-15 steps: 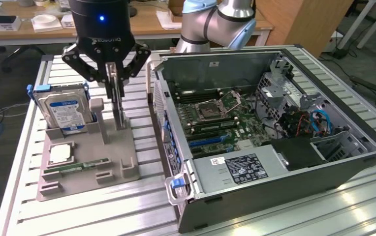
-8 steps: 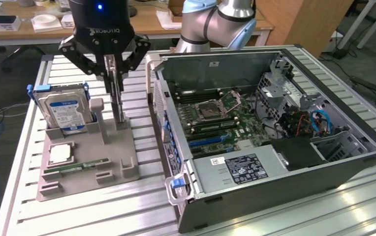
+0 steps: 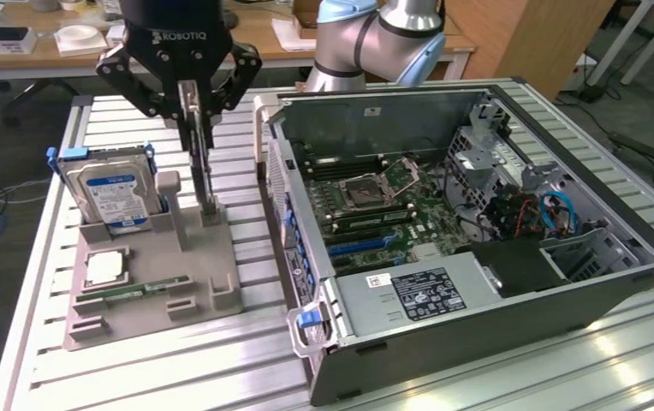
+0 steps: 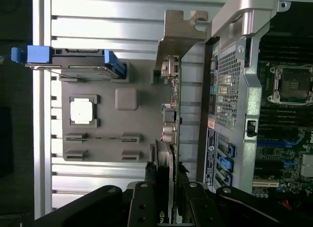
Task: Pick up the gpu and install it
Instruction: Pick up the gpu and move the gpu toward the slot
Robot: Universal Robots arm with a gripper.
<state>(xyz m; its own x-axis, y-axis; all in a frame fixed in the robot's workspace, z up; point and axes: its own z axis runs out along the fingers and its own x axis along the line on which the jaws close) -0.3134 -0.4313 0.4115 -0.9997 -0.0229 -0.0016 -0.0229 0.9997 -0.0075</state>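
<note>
The gripper [image 3: 194, 110] is running off the frame's edge above its fingers [image 3: 145, 90], which are hiding the top edge of the gpu [image 3: 204, 184], seemingly pinched between them.

gripper [image 4: 166, 182] clasping gpu [image 4: 171, 114], grey tray [image 4: 110, 124] beside

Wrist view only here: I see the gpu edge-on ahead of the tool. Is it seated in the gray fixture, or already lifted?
Observer: Seated. In the exterior view the gpu stands upright with its lower end in a post slot of the gray fixture, and the tool is at its top edge.
Operator: What's the blue-railed part beside it?
Observer: A hard drive, standing upright at the fixture's far corner on the exterior view's left, with its blue label facing the camera.
Operator: And the case end past the blue slots?
Observer: A silver power supply with a white label fills that end of the case.
</note>
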